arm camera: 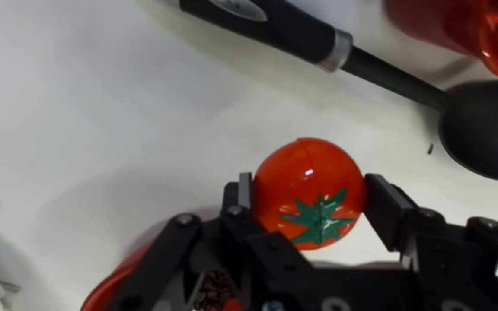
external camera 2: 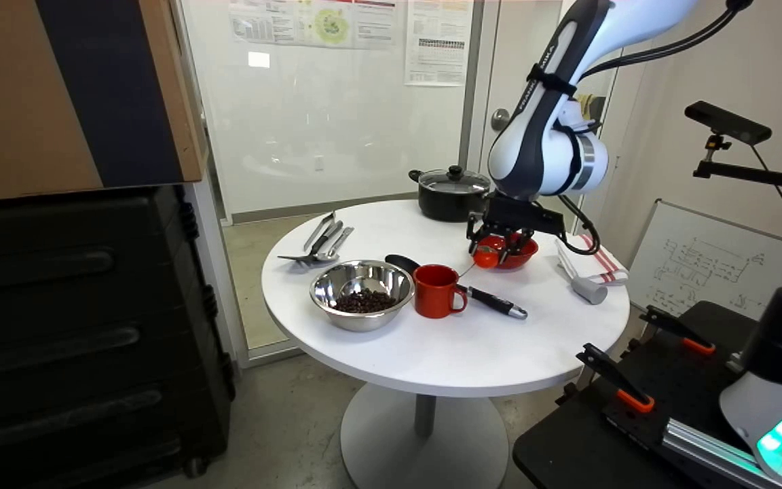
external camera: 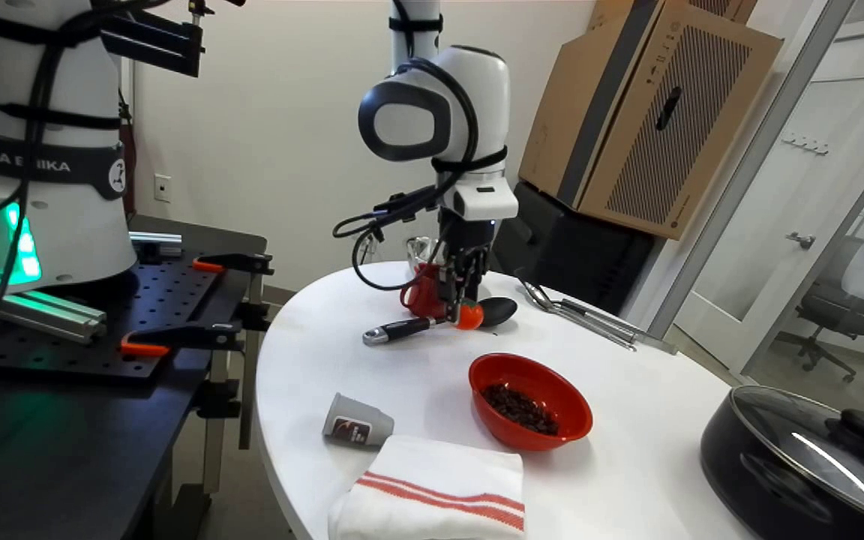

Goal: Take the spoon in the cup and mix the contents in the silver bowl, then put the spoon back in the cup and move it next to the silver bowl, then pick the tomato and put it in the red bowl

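Jaws clamped on tomato (arm camera: 309, 185), parted by its width, fingertips (arm camera: 385, 207) touching both sides. Tomato round, glossy red-orange, small bright highlight, faint seam line, green star-shaped leaf marking. In wrist view, held between black spoon (arm camera: 396, 80) and rim of red bowl (arm camera: 107, 287).

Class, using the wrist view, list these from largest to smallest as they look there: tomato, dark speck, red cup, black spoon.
1. Black spoon, partly out of frame
2. Tomato
3. Dark speck
Unsure: red cup, larger than the speck, but the frame cuts it off, so its exact place stays open.
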